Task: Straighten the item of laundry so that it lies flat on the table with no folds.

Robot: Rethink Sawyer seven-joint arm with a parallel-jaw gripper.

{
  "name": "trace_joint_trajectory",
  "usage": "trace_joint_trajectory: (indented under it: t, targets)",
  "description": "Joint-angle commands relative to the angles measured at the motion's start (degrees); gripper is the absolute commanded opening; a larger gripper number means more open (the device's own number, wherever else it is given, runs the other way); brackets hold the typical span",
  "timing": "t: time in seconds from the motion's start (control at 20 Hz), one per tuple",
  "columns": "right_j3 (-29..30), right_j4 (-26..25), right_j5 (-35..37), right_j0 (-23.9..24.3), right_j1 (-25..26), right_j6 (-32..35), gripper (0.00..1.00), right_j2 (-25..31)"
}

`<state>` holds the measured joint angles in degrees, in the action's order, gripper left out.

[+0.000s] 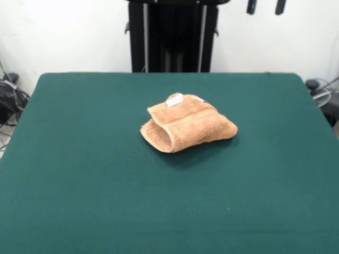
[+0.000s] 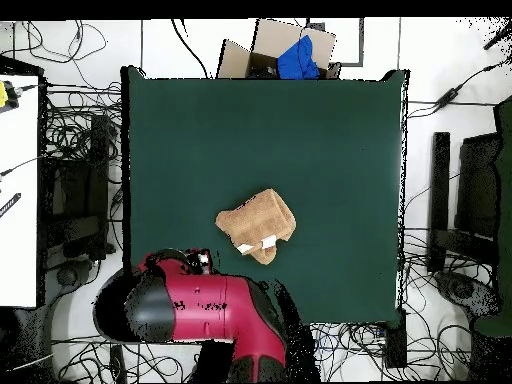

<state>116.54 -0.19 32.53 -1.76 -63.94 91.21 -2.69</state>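
The orange-tan towel [image 1: 188,129] lies near the middle of the dark green table [image 1: 79,174]. It is folded over on itself into a loose bundle, with an open loop at its front left end. Small white tags [image 1: 175,100] show on its top far edge. In the overhead view the towel [image 2: 258,225] sits a little toward the robot's side of the table [image 2: 250,130]. My gripper [image 1: 265,6] shows only as two dark fingertips at the top edge, apart from each other, empty, high above and well clear of the towel.
The black pedestal [image 1: 172,34] stands behind the table's far edge. The red arm [image 2: 200,310] is drawn back over the table's robot-side edge. A cardboard box with a blue item [image 2: 290,55] sits beyond the opposite edge. Cables lie on the floor around the table.
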Motion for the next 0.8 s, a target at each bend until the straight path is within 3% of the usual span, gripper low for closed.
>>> trace_joint_trajectory:
  t: [0.05, 0.35, 0.8]
  targets:
    - [-4.3, 0.8, 0.2, -2.9, 7.6, 22.3, 1.0, -6.3]
    - [-6.0, 2.3, -0.6, -5.1, 9.2, 26.3, 1.0, -10.1]
    - [-10.0, 2.9, 2.1, 0.5, 10.8, 19.8, 1.0, -6.5]
